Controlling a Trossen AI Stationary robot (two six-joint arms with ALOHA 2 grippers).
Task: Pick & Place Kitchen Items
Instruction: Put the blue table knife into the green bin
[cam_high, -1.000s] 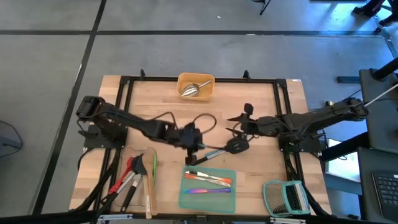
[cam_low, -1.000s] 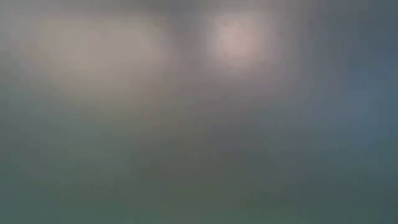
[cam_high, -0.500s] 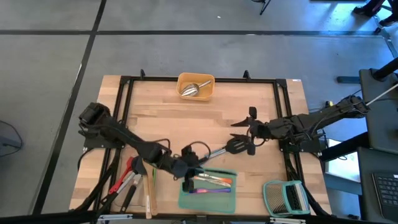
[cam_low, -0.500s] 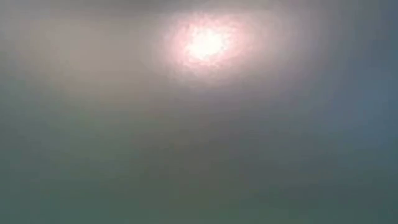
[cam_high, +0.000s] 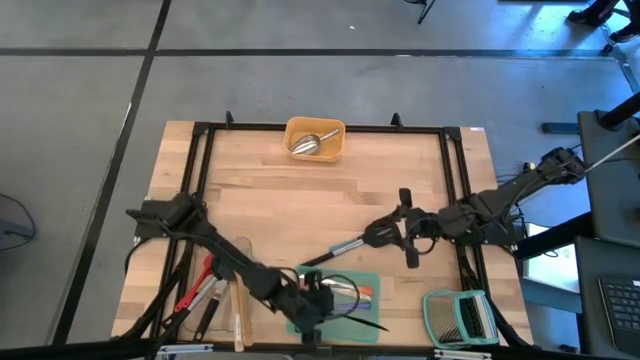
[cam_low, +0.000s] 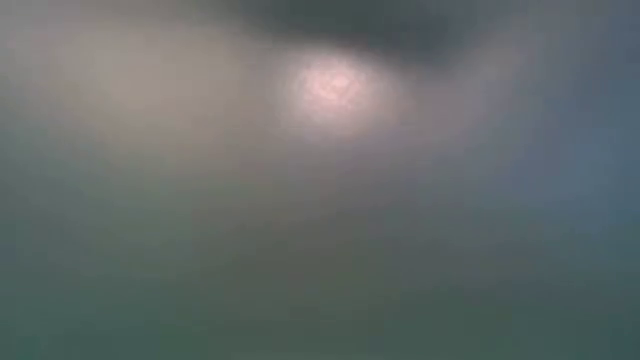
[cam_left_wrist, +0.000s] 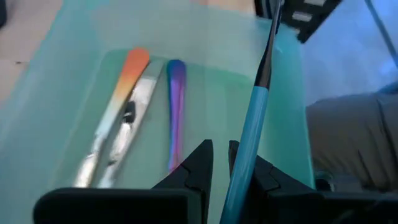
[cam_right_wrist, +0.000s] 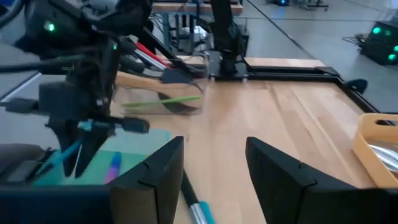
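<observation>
No legible text, labels or nos. anywhere

Low view blurred throughout: a pale glow on grey-green haze, nothing on the table readable. Near the table's front edge the left arm's wrist covers part of the teal tray (cam_high: 300, 322), and the cutlery (cam_high: 345, 292) inside is too small to sort overhead. Blue-handled tool (cam_left_wrist: 249, 134): head cut off by the left wrist picture's edge.
</observation>
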